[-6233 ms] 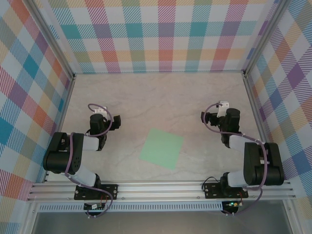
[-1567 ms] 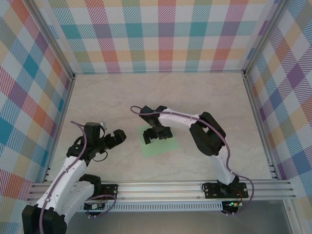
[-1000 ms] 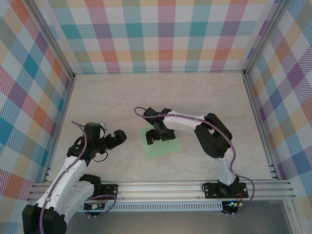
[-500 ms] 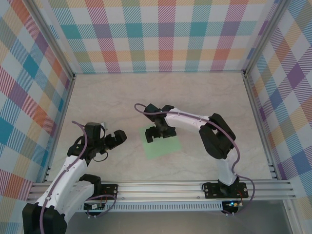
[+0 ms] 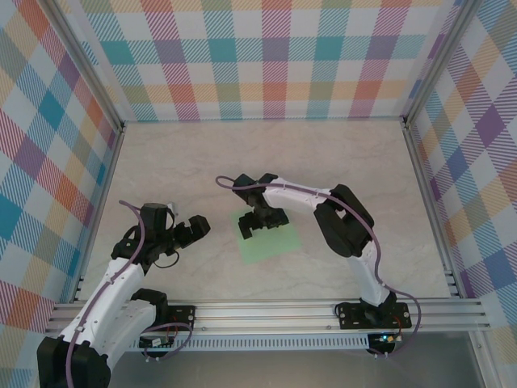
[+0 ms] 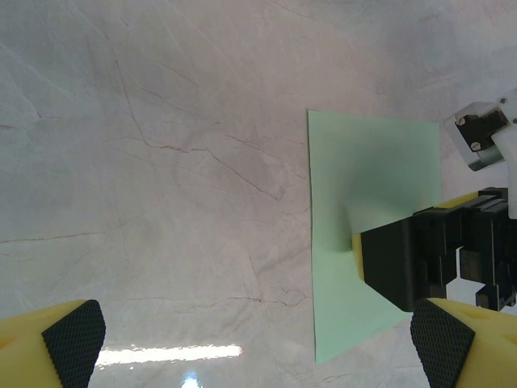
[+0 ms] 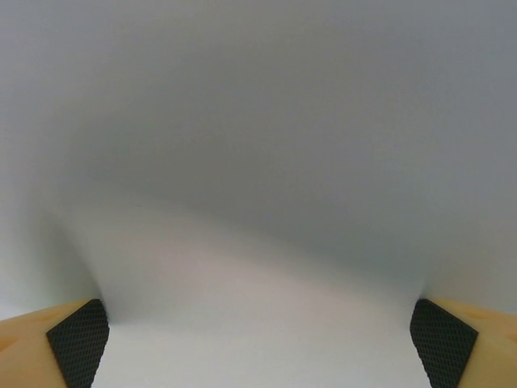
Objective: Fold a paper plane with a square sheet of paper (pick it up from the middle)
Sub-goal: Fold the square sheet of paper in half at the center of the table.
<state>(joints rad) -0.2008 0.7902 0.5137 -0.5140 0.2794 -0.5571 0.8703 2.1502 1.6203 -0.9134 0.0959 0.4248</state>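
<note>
Fingers of your right gripper (image 5: 260,223) spread wide, tips pressed on paper sheet (image 5: 271,244), nothing pinched | left gripper (image 5: 194,229) wide open, empty, sheet ahead of it | overhead you see flat pale-green square | right wrist: just grey blur between pads (image 7: 78,333)

left claw (image 5: 194,229) wide open | right claw (image 5: 260,224) spread (arm stretched inward)

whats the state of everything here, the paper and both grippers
green paper sheet: unfolded, lying flat on the table
right gripper: open, fingertips down on the sheet's middle
left gripper: open, holding nothing, off to the left of the sheet
</note>
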